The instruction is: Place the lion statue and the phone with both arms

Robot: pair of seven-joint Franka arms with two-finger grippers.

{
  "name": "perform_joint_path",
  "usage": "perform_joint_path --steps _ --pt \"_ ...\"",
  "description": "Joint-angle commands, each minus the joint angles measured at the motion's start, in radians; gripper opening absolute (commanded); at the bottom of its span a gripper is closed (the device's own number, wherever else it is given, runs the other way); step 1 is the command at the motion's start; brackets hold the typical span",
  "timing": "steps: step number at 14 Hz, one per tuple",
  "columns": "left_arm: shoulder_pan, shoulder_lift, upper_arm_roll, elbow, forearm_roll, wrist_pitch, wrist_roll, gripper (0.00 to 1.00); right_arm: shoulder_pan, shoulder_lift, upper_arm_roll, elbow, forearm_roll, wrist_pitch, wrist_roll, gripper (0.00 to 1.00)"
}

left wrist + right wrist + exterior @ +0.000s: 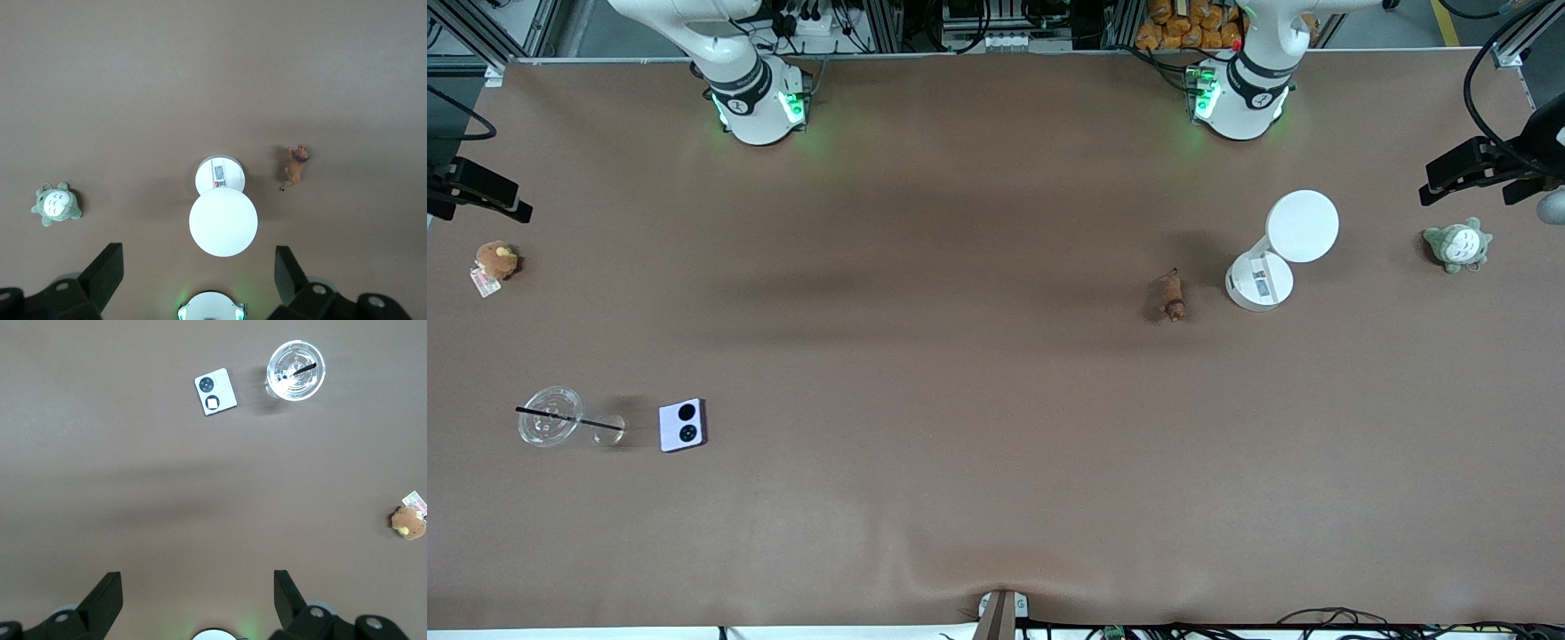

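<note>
Left gripper [193,273] and right gripper [193,593] both spread, high up: drop left over lion statue [1172,297] at stand's [1272,258] 9 o'clock, right over phone [682,425], pinch narrow sides

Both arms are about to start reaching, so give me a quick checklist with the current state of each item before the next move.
1. Left end effector open and empty, high over the white stand: ok.
2. Right end effector open and empty, high over bare table: ok.
3. Lion statue free on the table, beside the white stand but apart from it: ok.
4. Phone lying flat, camera circles up, beside the clear cup with a gap between them: ok.
5. Grey-green plush and brown plush well away from both targets: ok.
6. Where the two things must be placed: cannot tell.
</note>
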Motion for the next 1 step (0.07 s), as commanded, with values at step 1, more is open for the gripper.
perform_joint_path --steps 1 --pt "0.009 0.006 -0.002 0.016 -0.014 -0.003 -0.004 1.0 -0.024 -0.017 0.012 -0.003 -0.009 -0.01 0.011 1.0"
